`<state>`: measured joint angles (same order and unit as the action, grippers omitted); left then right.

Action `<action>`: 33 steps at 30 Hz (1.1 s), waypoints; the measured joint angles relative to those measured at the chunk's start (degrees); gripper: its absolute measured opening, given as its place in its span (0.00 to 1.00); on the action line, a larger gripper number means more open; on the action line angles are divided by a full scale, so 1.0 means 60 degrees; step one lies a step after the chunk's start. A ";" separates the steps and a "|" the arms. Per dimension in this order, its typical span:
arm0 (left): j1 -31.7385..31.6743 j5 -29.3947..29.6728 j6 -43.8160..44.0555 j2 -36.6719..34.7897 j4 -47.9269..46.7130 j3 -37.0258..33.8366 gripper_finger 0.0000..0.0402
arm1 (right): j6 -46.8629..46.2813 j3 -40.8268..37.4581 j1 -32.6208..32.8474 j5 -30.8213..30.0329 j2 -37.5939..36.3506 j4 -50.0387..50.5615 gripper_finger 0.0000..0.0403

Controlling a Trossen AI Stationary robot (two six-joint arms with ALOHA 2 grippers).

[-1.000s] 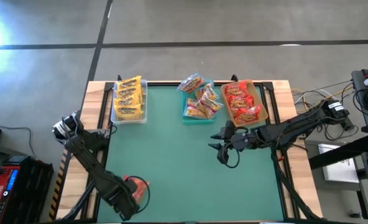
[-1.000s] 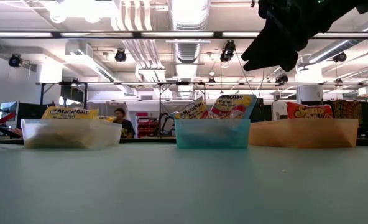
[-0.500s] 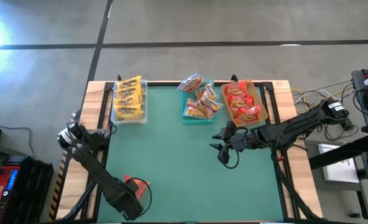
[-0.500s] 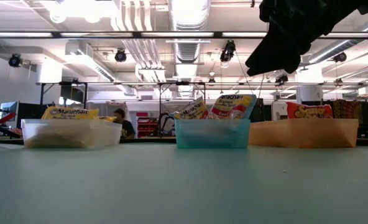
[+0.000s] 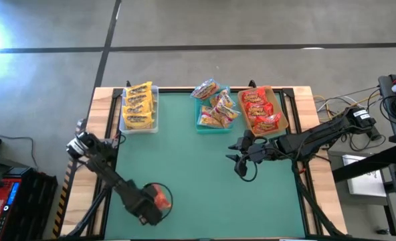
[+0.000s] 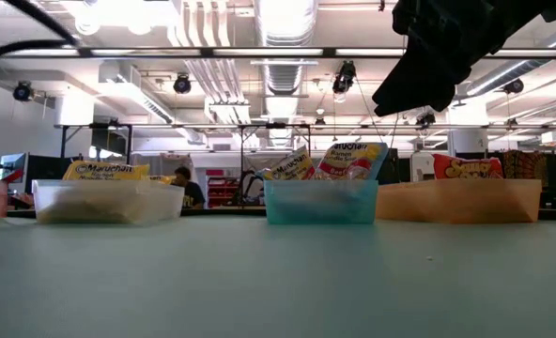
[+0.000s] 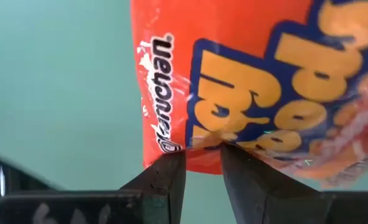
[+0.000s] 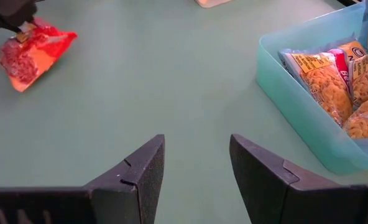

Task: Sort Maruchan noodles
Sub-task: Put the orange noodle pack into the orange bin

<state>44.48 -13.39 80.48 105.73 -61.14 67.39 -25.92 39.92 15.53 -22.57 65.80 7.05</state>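
Observation:
A red Maruchan packet (image 5: 162, 197) hangs from my left gripper (image 5: 152, 207) near the table's near-left corner. The left wrist view shows its red face (image 7: 246, 81) filling the upper right of the picture, and the right wrist view shows it far off (image 8: 32, 56). My right gripper (image 5: 237, 161) is open and holds nothing; it hovers over the green mat in front of the teal bin. Yellow packets (image 5: 138, 106) lie in the clear bin, multicoloured ones (image 5: 215, 107) in the teal bin, and red ones (image 5: 261, 111) in the tan bin. My left gripper is shut on the red packet, pinching its edge (image 7: 202, 144) between the two fingertips (image 7: 169, 171). It comes at the packet from above. The packet hangs below the fingers; I cannot tell whether its lower end touches the mat.
Three bins stand in a row along the far edge: the clear bin (image 5: 155, 110), the teal bin (image 5: 199, 124) and the tan bin (image 5: 285, 114). The green mat (image 5: 198, 181) between the arms is bare. Cables and equipment lie beyond the right edge (image 5: 392, 94).
My left gripper has carried the red packet from the near-left corner a little toward the table's right, and the arm's elbow has swung with it. My right gripper has kept still and open.

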 joint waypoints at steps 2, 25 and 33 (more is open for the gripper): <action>-0.0319 0.0418 -0.0471 -0.0003 0.0102 -0.0069 0.22 | -0.0003 0.0000 0.0000 0.0000 0.0000 0.0000 0.42; -0.4447 0.4058 -0.7758 -0.0004 0.4962 -0.0148 0.22 | -0.0119 0.0000 -0.0003 0.0004 0.0000 0.0053 0.42; -0.4603 0.3051 -0.8818 -0.0028 0.7332 -0.0152 0.22 | -0.0633 0.0000 0.0000 0.0007 0.0000 0.0820 0.42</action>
<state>16.86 4.91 27.57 105.57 -17.15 66.48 -29.72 39.92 15.53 -22.52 65.80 11.97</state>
